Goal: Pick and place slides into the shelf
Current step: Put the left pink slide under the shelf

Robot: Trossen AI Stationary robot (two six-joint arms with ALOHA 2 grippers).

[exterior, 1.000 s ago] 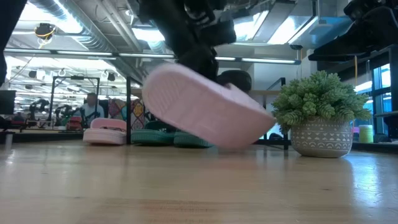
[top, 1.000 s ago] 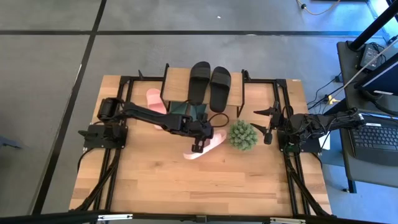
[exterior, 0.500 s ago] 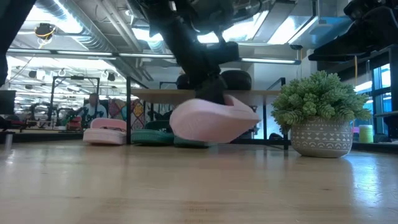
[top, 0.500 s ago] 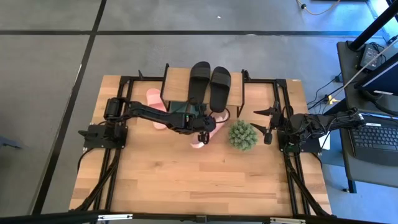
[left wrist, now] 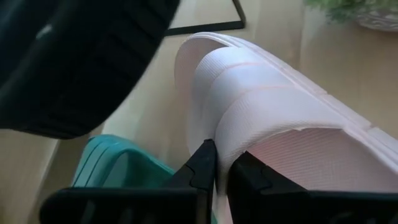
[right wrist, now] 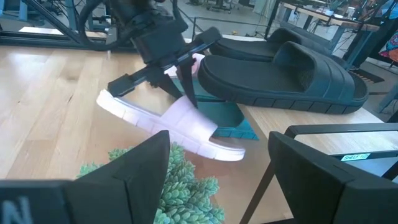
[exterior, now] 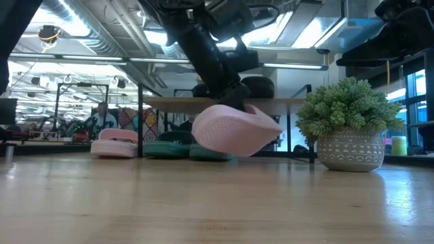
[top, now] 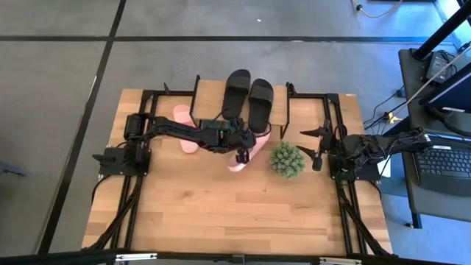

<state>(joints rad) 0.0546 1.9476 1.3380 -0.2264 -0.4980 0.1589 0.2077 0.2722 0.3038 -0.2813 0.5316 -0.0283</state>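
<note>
My left gripper (top: 239, 154) is shut on a pink slide (top: 249, 151) at the near right edge of the shelf (top: 210, 92). The slide is tilted, its sole (exterior: 227, 132) facing the table's near edge. I cannot tell whether it touches the table. Two black slides (top: 249, 97) lie on the shelf's plank top. Dark green slides (exterior: 169, 149) lie on the table under it, and the other pink slide (top: 182, 121) lies by its left legs. My right gripper (top: 317, 147) waits open at the table's right, beyond the plant. My left gripper pinches the edge of the pink slide's strap (left wrist: 219, 132) between its two fingers, one finger (left wrist: 252, 177) under the strap and the other (left wrist: 200, 163) on its outer face. The fingers slant down from the table's left. The slide hangs tilted below them.
A spiky green plant in a patterned pot (top: 287, 160) stands just right of the held slide. The shelf's thin black legs (exterior: 141, 122) stand beside the green slides. Bare wooden tabletop (top: 221, 213) spreads toward the near edge.
My left gripper has carried the pink slide toward the table's far edge, up to the shelf's near side, and has turned. The slide, which lay slantwise over the open table, now points more along the near-far line, its far end by the shelf.
</note>
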